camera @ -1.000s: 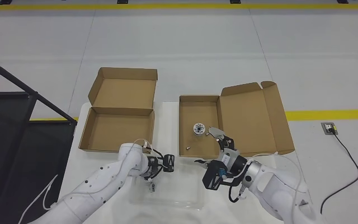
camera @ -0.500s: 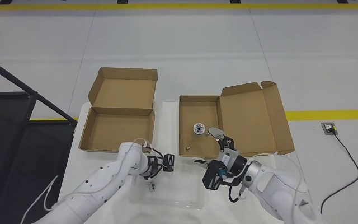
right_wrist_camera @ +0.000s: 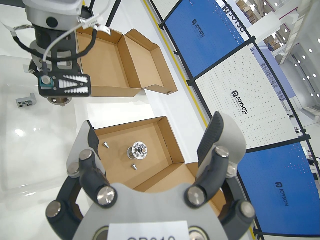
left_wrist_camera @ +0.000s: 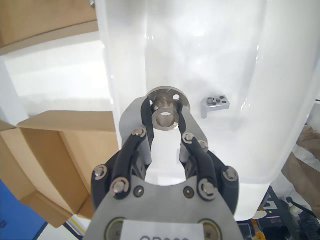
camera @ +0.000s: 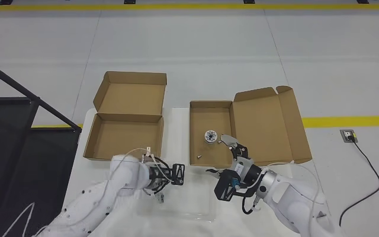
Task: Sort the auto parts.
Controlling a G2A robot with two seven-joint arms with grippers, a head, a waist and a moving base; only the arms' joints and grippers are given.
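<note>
My left gripper (left_wrist_camera: 165, 119) is shut on a flanged metal gear hub (left_wrist_camera: 165, 106), held well above the clear plastic tray (left_wrist_camera: 200, 38). A small grey L-shaped bracket (left_wrist_camera: 215, 103) lies in the tray beside it. In the top view the left gripper (camera: 173, 173) sits at the tray's (camera: 189, 208) far left corner. My right gripper (right_wrist_camera: 153, 131) is open with nothing between its fingers, above the near edge of the right cardboard box (right_wrist_camera: 172, 148). That box holds a flanged hub (right_wrist_camera: 137, 149) and two small screws (right_wrist_camera: 106, 144) (right_wrist_camera: 134, 166).
An open cardboard box (camera: 124, 137) with nothing in it stands at the left, its lid folded back. The right box (camera: 210, 106) has its lid (camera: 269, 124) opened to the right. Blue and white pegboard panels (right_wrist_camera: 212, 38) stand beyond the table.
The left arm's forearm and elbow have swung leftward while its gripper stayed over the tray corner with the hub. The right arm has not moved.
</note>
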